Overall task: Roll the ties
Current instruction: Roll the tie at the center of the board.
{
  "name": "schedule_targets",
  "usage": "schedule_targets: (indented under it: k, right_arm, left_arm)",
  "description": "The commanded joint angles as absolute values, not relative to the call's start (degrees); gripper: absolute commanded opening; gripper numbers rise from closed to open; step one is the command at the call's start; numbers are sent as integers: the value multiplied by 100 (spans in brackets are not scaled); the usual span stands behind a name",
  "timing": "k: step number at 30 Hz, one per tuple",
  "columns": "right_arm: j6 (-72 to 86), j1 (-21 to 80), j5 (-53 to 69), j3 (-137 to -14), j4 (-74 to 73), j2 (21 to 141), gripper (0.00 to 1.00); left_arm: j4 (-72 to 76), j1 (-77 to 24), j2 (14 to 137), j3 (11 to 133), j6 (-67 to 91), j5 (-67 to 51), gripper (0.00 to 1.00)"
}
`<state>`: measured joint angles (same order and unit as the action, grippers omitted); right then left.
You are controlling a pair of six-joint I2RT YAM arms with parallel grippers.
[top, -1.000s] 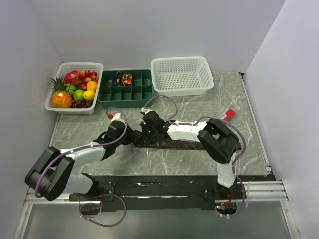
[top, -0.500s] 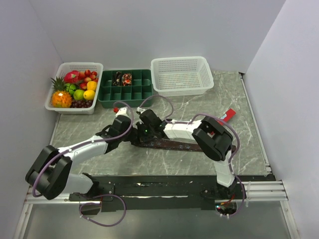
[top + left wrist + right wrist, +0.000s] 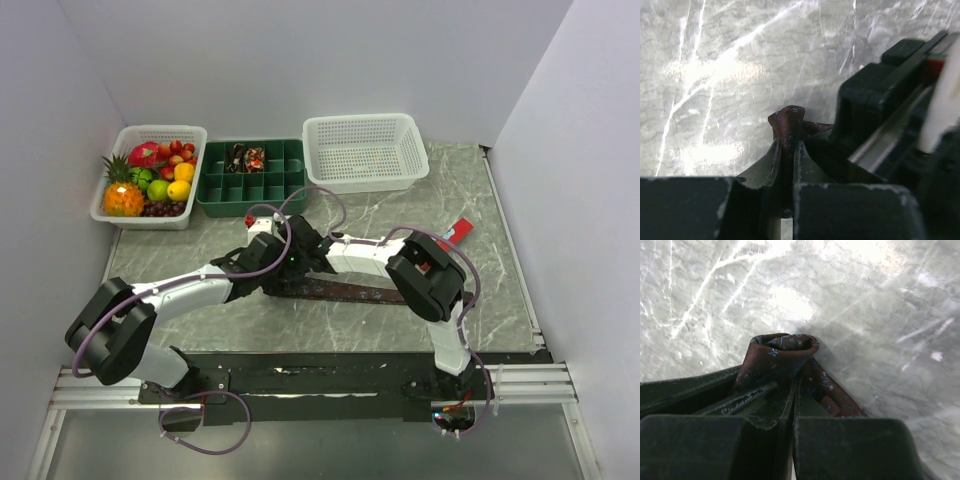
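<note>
**ROLLING A TIE: CONDITION AND HAZARDS AT THE START OF THE ROLL**

At the far left, a basket of fruit [image 3: 150, 188] is set against the back wall. Next to it stands a green tray [image 3: 268, 192] with compartments. One dark bundle and one red-orange patterned bundle are seen in its back row and are judged to be ties already rolled.

The left claw [image 3: 786, 147] is clamped on the left end of the tie [image 3: 350, 291]. A small tuft of dark red fabric is pinched between its fingers and stands just above the table [image 3: 330, 325]. The rest of the tie is laid flat along the table towards the right.

The right claw [image 3: 794, 390] is brought in close against the left claw. It is shut tight on a folded loop of the same end. This is judged to be the first turn of the roll, so most of the task remains.

To the right, a white basket [image 3: 365, 150] is placed at the back and a red bar [image 3: 462, 230] lies well apart, near the table edge.

Hazards from here:

- The loop can be lost if either claw is opened before the other has a firm hold. The fabric is soft and is expected to spring flat.
- The roll can be wound crooked if the two claws are not turned about one line.
- The claws can be struck together, since they are worked nearly touching.
- The flat length can be dragged sideways if the end is pulled rather than turned.
</note>
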<state>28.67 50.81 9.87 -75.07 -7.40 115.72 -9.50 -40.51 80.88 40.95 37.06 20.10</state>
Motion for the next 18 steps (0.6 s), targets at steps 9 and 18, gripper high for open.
schedule_targets:
  k: [9,18]
  right_arm:
    - [2575,4834,800,-7331,-914,10407,0]
    - [2627,4746,782,-6821,-1134,10230,0]
  left_arm:
    - [-1371,-4359,8182,4473,3709,2504,1]
    - [-1705,-4684,8480,4790,3665,2909,1]
